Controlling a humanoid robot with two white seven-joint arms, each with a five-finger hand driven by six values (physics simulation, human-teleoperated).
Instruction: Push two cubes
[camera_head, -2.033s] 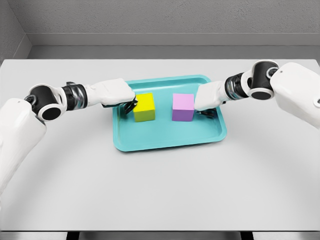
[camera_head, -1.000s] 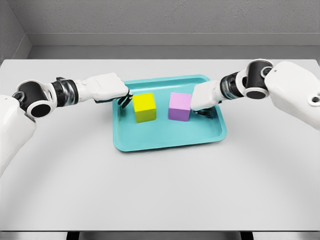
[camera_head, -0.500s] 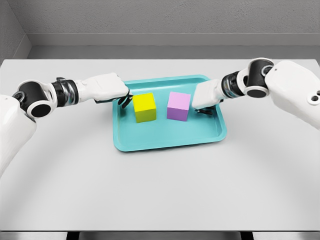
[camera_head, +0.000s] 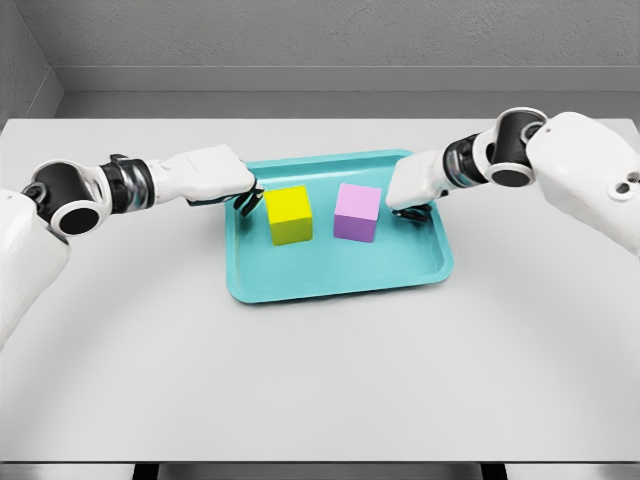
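Pushing well means staying low and square: our left hand (camera_head: 222, 177), fingers curled and holding nothing, sits just beside the yellow cube (camera_head: 289, 215) in the teal tray (camera_head: 335, 275); our right hand (camera_head: 413, 185), likewise curled and empty, sits near the purple cube (camera_head: 357, 212), apart.

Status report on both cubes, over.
Left hand beside yellow cube, right hand beside purple cube. Cubes apart on teal tray. Nothing between them.

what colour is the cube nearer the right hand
Light purple cube, next to the right hand, clearest in the head view.
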